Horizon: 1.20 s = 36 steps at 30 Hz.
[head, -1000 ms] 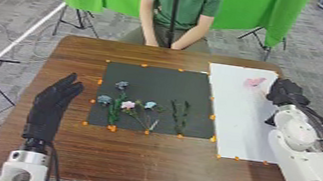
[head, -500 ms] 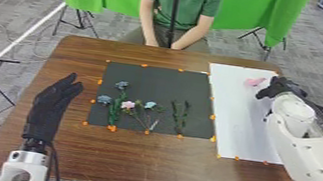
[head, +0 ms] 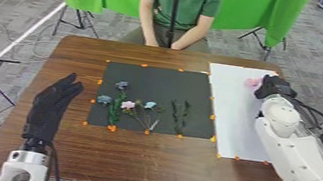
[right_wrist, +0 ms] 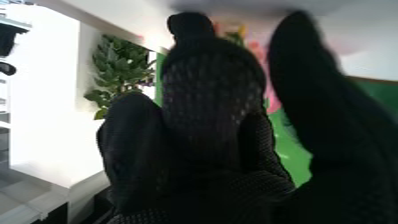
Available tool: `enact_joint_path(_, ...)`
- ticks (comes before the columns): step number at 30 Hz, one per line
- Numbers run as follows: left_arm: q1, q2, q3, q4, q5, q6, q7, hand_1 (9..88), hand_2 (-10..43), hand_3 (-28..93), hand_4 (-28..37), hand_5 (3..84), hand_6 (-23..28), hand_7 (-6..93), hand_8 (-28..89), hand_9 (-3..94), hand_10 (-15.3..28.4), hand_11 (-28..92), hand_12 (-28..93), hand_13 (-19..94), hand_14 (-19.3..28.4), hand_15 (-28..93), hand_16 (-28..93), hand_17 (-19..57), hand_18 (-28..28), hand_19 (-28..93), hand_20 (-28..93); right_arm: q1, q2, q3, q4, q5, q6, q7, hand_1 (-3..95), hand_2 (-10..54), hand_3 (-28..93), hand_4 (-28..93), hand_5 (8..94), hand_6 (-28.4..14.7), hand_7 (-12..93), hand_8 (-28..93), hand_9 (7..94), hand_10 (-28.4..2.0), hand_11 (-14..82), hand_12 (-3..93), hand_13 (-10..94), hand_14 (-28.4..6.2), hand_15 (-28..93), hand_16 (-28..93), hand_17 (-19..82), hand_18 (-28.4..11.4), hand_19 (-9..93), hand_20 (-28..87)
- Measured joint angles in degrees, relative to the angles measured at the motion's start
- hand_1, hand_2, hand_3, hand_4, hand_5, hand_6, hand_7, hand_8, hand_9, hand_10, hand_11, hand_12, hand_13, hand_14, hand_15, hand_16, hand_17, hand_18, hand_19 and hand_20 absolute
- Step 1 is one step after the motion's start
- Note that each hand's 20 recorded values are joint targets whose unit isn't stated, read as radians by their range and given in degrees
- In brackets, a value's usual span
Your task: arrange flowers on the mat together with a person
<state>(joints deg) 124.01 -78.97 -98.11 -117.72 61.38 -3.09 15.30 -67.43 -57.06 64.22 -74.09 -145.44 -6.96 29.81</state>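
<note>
My right hand is at the far part of the white sheet, right beside the pink flower, its fingers curled. In the right wrist view, the right hand has bent fingers and a separate thumb; part of the pink flower shows behind the gap between them. Whether they touch is unclear. On the dark mat lie blue flowers, a pale pink flower and green stems. My left hand is left of the mat, fingers straight.
Orange markers line the edges of the dark mat and the white sheet on the brown table. The right forearm crosses the table's right edge beside the sheet.
My right hand has shifted left to the pink flower, which it now partly covers in the head view. The left hand and the flowers on the dark mat are unchanged.
</note>
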Motion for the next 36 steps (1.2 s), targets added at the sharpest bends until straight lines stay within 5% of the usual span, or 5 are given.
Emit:
enact_joint_path(6,-0.03,0.00,-0.03,0.00,0.00,0.00,-0.02,23.6,-2.8,67,-24.5,44.1,2.9,7.5,-6,43.9,12.4,11,12,33,14.0,9,0,5.9,9.4,2,16,-0.03,-0.09,-0.56,0.17,-0.49,3.09,-0.13,64.8,-9.5,53,-20,81.5,0.9,15,3,93.5,-10.0,7.0,24.2,94,0.0,62,15,73,-7.9,93,40)
enact_joint_path(13,-0.02,0.00,-0.05,0.00,0.00,-0.02,-0.04,23.5,-2.9,67,-24.6,44.0,2.9,7.6,-6,43.9,12.4,11,12,33,14.0,9,0,5.9,9.4,2,16,-1.27,0.50,-1.04,-0.93,1.38,8.06,-0.51,65.1,-9.5,54,-19,85.1,1.2,15,3,93.7,-9.8,10.6,24.4,94,0.3,65,15,74,-8.1,93,43)
enact_joint_path(28,0.33,0.24,-0.50,-0.11,-0.03,-0.08,-0.32,23.5,-3.0,67,-24.4,44.0,2.9,7.6,-6,43.9,12.4,11,12,33,14.0,9,0,5.9,9.4,1,16,-13.36,0.92,6.39,-31.82,9.24,10.46,0.70,65.1,-9.5,54,-20,86.6,1.8,15,3,93.7,-9.5,9.7,24.5,94,1.1,67,15,75,-8.1,93,47)
enact_joint_path(36,0.29,0.35,-0.39,-0.12,-0.02,-0.09,-0.42,23.6,-3.1,67,-24.5,44.1,2.9,7.6,-6,43.8,12.4,11,12,33,14.1,9,0,5.8,9.4,1,16,-11.93,-4.42,-4.28,-32.20,7.93,12.54,-5.13,65.0,-9.5,54,-20,86.6,2.1,15,3,93.7,-9.4,8.1,24.6,94,1.5,68,15,75,-8.3,93,49)
